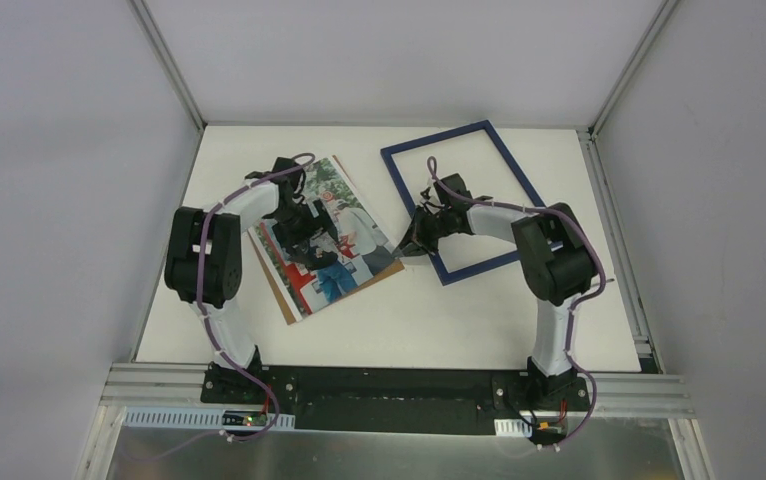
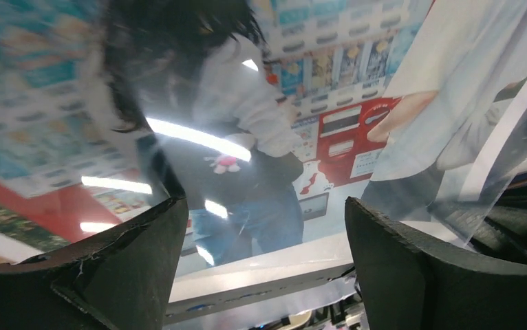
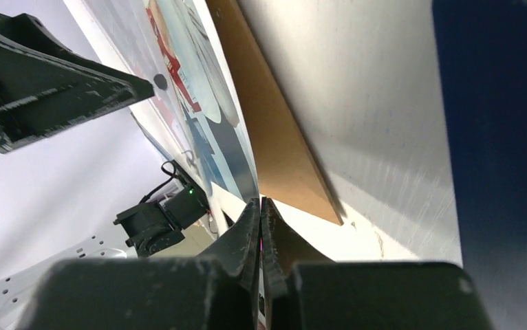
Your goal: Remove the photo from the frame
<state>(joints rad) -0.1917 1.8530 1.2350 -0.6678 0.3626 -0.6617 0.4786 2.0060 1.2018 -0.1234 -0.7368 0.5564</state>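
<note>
The photo point(image 1: 359, 235) lies left of centre on a brown backing board point(image 1: 277, 290). It fills the left wrist view point(image 2: 261, 137), glossy with glare. The frame point(image 1: 411, 190), dark blue and with nothing inside it, lies flat to the right, apart from the photo. It shows as a blue band in the right wrist view point(image 3: 501, 137). My left gripper point(image 1: 311, 240) is open just above the photo's middle, fingers point(image 2: 130, 275) spread. My right gripper point(image 1: 409, 243) is shut on the photo's right corner point(image 3: 243, 175), holding it slightly off the board point(image 3: 274, 137).
The white table point(image 1: 459, 310) is walled at the back and both sides, with metal rails along its edges. The left arm's gripper body point(image 3: 40, 89) shows in the upper left of the right wrist view.
</note>
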